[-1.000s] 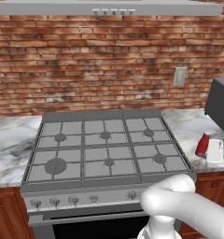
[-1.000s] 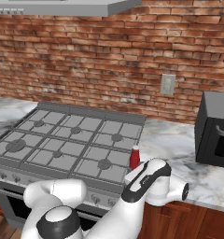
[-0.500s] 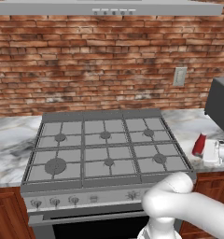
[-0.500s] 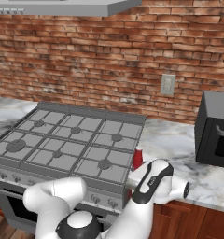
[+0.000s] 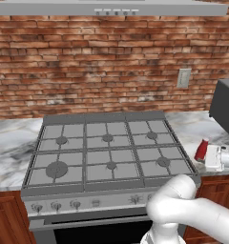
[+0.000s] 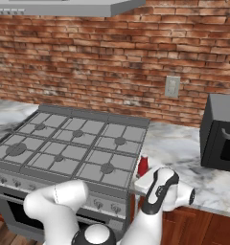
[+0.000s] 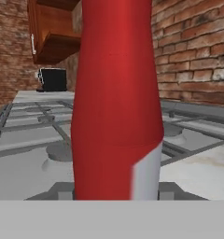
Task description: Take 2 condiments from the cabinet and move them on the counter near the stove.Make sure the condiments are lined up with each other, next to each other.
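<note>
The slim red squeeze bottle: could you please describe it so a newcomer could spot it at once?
Start at the grey steel gas stove and go to its right edge, where the white-grey marble counter begins. There the slim red squeeze bottle stands upright, close in front of the white arm's gripper, the sole red item there.

Glossy white rounded arm (image 6: 64, 201) with dark joints

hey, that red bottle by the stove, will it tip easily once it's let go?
Probably somewhat. The red bottle looks tall and slim, so a sideways nudge could topple it. It seems upright on the flat counter, which should help. Its smooth sides may be slippery in the pincer.
</note>
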You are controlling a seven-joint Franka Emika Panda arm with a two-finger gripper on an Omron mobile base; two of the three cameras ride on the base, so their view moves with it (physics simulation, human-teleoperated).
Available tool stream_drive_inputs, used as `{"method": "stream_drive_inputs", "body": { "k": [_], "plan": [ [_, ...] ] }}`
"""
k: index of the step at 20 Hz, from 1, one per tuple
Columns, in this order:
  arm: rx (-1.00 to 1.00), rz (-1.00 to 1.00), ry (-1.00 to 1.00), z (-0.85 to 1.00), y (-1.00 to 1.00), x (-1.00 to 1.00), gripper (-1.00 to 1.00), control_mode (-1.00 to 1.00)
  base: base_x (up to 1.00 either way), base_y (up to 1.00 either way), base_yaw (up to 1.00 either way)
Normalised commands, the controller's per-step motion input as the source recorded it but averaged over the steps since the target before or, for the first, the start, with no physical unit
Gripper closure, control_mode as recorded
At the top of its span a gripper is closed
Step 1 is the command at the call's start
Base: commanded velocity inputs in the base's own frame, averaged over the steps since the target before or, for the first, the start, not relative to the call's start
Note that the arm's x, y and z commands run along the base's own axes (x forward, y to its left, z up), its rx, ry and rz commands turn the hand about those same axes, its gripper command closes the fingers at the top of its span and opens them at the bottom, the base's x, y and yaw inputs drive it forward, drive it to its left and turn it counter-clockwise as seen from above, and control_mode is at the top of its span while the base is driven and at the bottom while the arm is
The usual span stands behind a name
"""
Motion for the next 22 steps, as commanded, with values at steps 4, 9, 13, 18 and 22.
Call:
{"method": "stream_drive_inputs", "body": {
  "k": [4, 9, 13, 18, 22],
  "plan": [
    [0.0, 0.03, -0.04, -0.24, -0.07, 0.26, 1.0, -1.0, 0.0, 0.0, 0.0],
    [0.0, 0.02, -0.01, -0.17, -0.1, 0.28, 1.0, -1.0, 0.0, 0.0, 0.0],
    [0.0, 0.01, 0.0, -0.17, -0.06, 0.14, 1.0, -1.0, 0.0, 0.0, 0.0],
    [0.0, 0.01, 0.0, -0.22, 0.0, 0.0, 1.0, -1.0, 0.0, 0.0, 0.0],
    [0.0, 0.02, 0.0, -0.28, 0.0, 0.0, -1.0, -1.0, 0.0, 0.0, 0.0]
  ]
}}
